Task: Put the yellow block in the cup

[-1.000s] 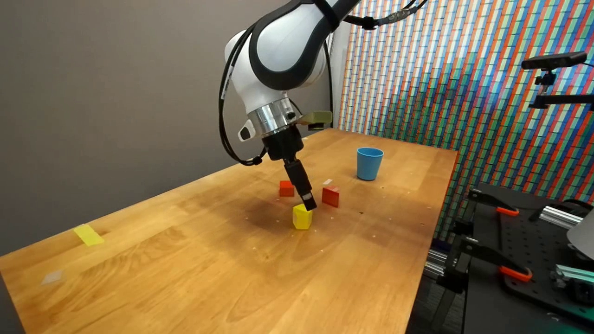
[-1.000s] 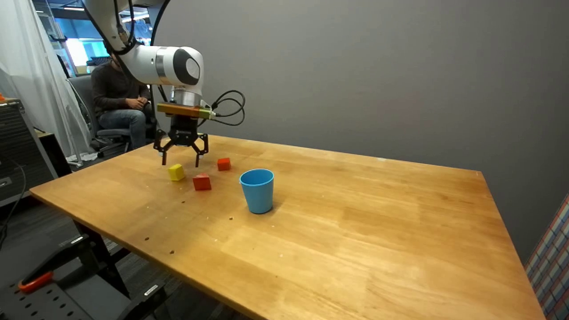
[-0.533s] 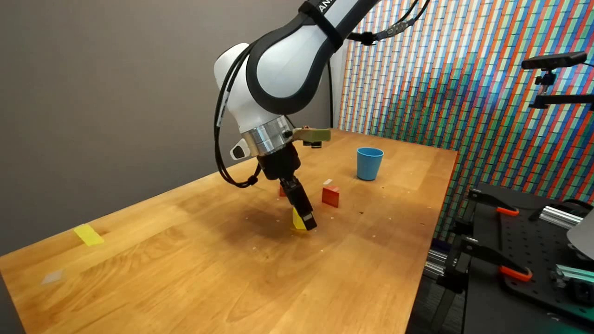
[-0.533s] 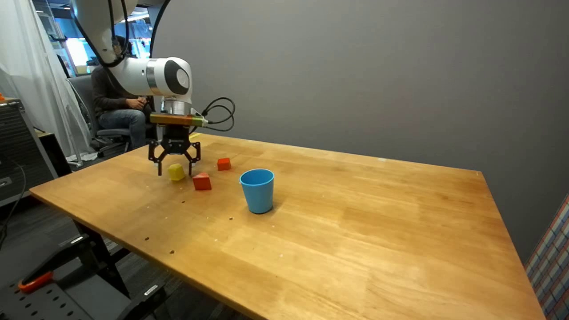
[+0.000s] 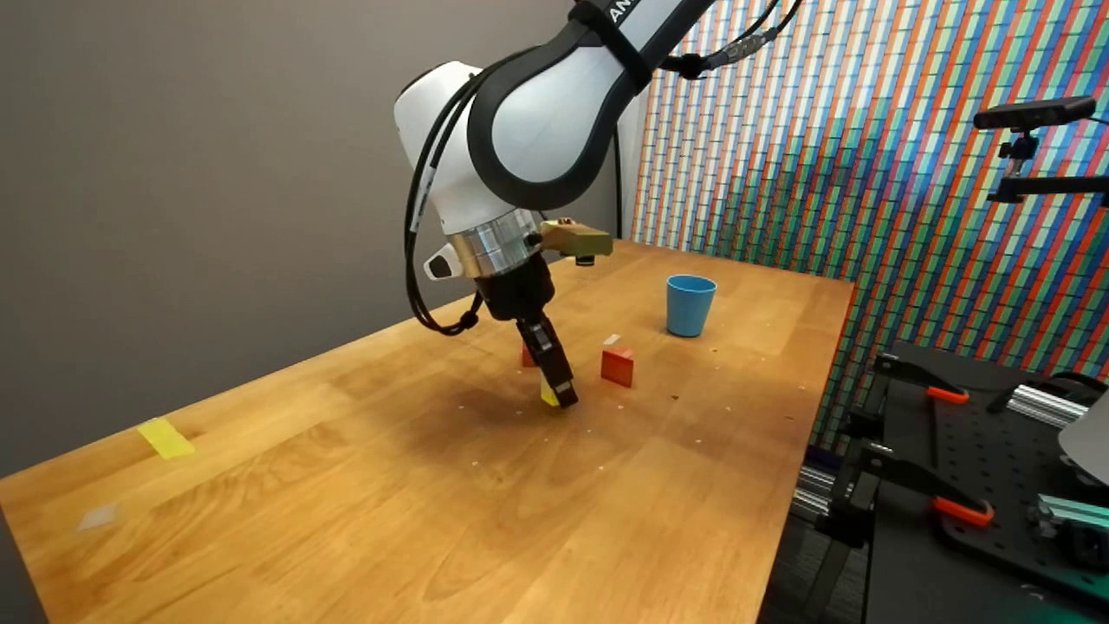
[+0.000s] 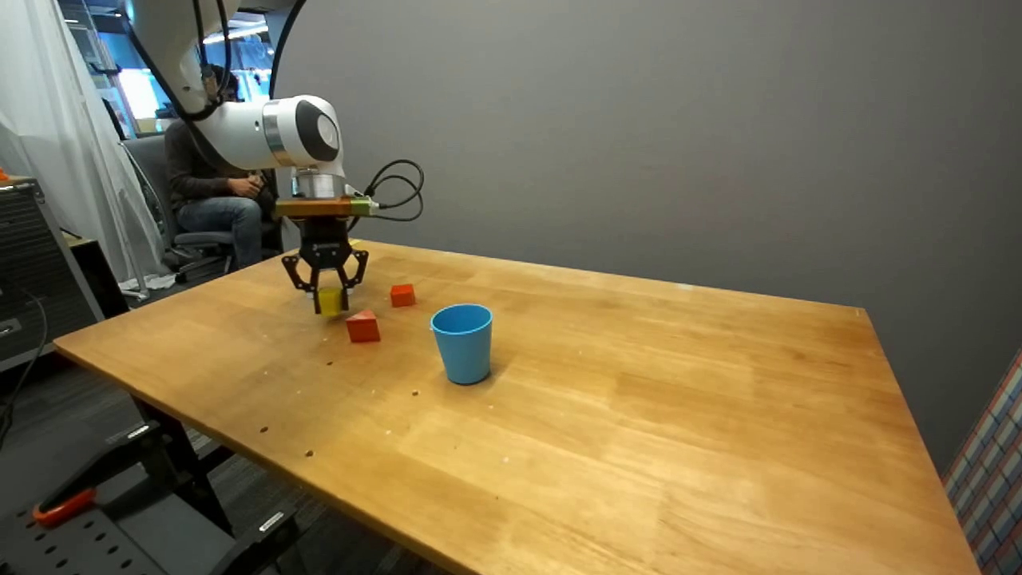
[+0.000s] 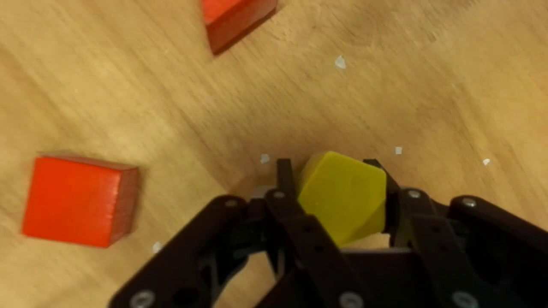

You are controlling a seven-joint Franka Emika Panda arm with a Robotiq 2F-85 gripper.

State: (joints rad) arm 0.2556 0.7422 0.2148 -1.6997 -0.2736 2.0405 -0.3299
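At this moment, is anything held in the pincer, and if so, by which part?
The yellow block, held by its sides: the pincer clamps it from either side, its upper face showing in the wrist view.
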